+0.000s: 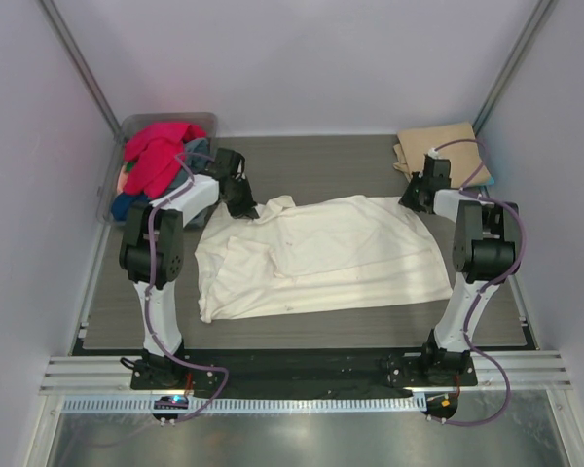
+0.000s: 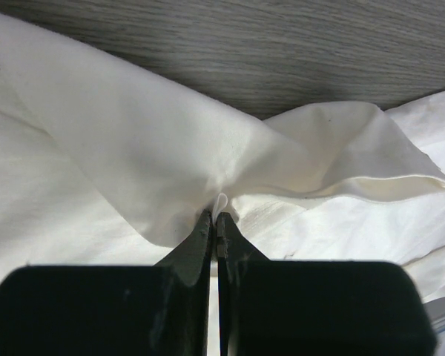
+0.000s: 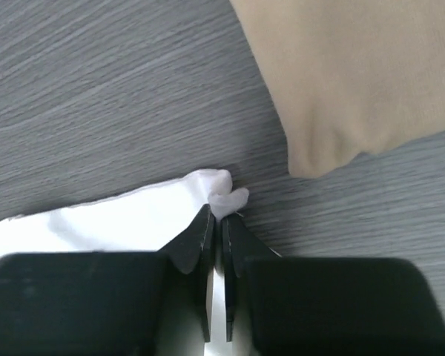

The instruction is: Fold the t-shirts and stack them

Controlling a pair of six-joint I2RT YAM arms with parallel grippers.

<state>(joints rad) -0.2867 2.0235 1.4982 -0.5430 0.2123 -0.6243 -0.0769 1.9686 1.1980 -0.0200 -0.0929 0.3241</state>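
Left claw, right claw pinch cream t-shirt edge.

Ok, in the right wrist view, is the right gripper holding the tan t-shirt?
No, the right gripper is shut on a corner of the cream-white t-shirt; the tan t-shirt lies apart beyond it.

A grey wood-grain table is pictured with a cream-white t-shirt spread across it; a folded tan-beige t-shirt is laid beyond its right end, a plastic tub beyond its left
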